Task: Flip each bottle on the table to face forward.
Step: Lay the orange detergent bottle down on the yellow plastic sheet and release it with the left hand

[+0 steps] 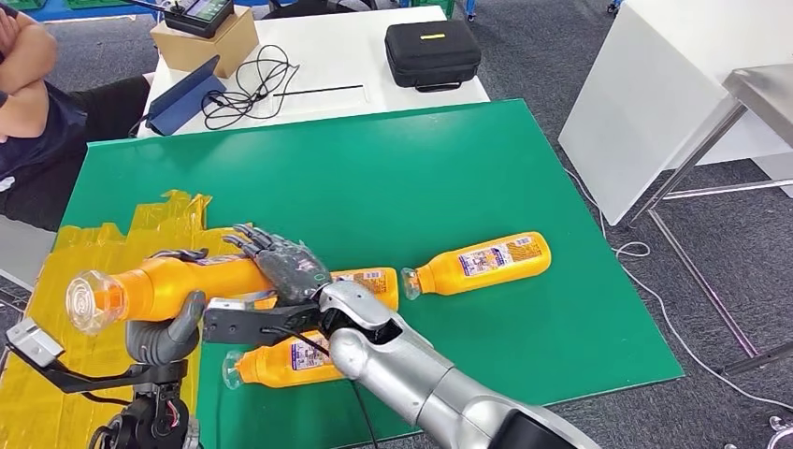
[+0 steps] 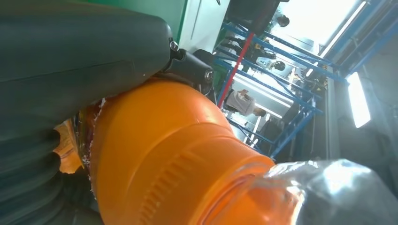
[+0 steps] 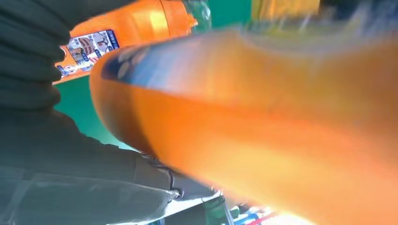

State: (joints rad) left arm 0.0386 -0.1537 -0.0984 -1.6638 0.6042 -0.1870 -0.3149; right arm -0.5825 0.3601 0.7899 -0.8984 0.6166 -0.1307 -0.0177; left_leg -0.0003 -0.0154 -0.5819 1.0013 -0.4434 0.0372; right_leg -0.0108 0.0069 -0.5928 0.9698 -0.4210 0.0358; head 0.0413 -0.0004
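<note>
Left hand alone grips one orange bottle point(image 1: 178, 279); right hand point(image 1: 285, 265) open beside it.

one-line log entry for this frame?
held bottle lifted | left hand grips neck end | right hand open | three bottles lying on green table

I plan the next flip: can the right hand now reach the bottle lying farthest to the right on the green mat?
Probably yes. The right hand is open, and the left hand alone holds the lifted bottle. The far-right bottle lies free.
</note>
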